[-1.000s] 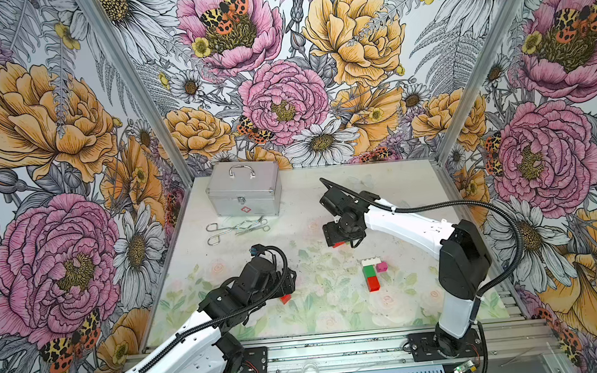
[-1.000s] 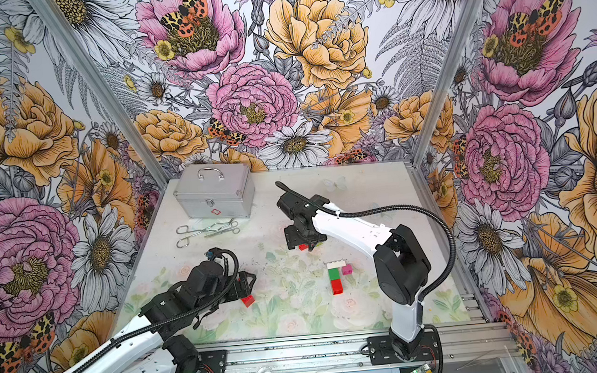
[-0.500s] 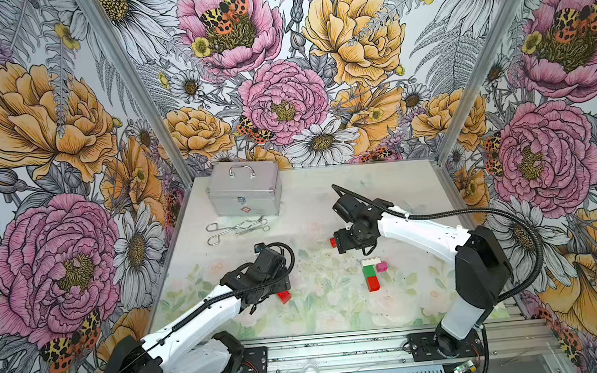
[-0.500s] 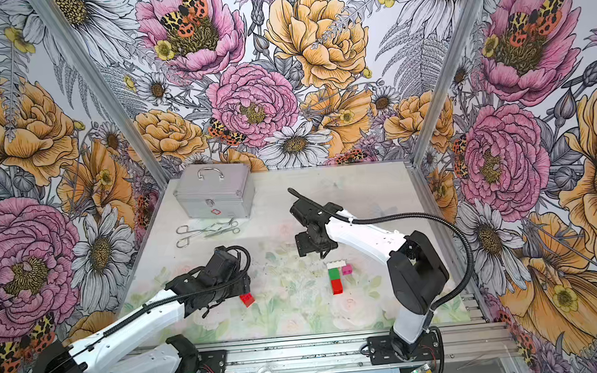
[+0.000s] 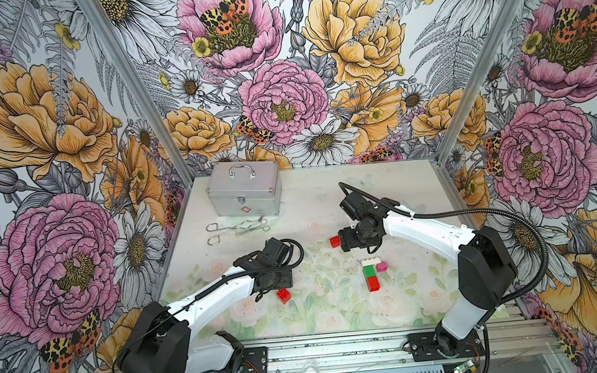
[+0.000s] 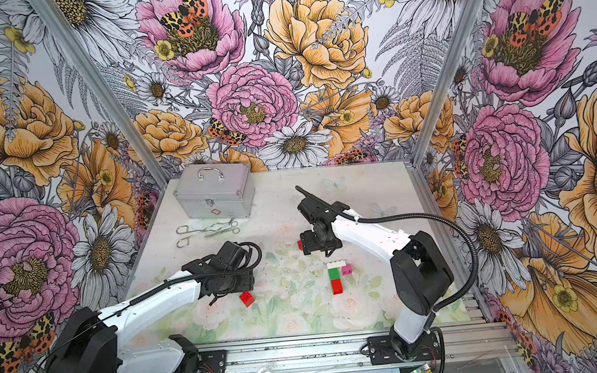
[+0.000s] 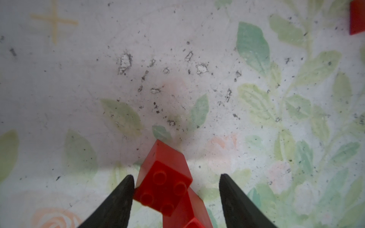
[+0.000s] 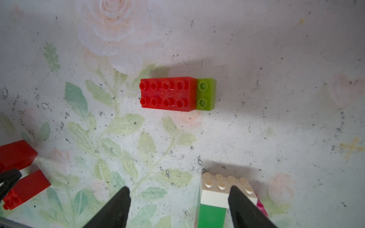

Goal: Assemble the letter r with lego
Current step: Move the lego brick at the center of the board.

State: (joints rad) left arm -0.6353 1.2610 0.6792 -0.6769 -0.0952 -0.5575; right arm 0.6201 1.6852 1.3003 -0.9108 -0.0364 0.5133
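In the left wrist view my left gripper (image 7: 176,176) straddles a red lego brick (image 7: 164,189). One finger (image 7: 126,189) touches its corner and the other stands clear, so the jaws are open. A second red brick (image 7: 194,222) lies against the first. In both top views this gripper (image 5: 272,288) (image 6: 238,290) sits beside the red brick (image 5: 283,295) (image 6: 247,298). My right gripper (image 8: 178,188) (image 5: 358,243) hangs open and empty, above a red eight-stud brick (image 8: 167,94) (image 5: 335,241) joined to a lime brick (image 8: 205,94). The white (image 5: 371,262), dark green (image 5: 368,271), red (image 5: 373,283) and pink (image 5: 381,267) bricks lie grouped together.
A silver metal case (image 5: 244,193) stands at the back left, with scissors and forceps (image 5: 236,228) lying in front of it. Flowered walls close the table on three sides. A metal rail (image 5: 339,348) holding both arm bases runs along the front.
My left arm has stretched lower over the table and its jaws have narrowed around the red brick. My right gripper has drifted slightly to the right, with its opening unchanged.
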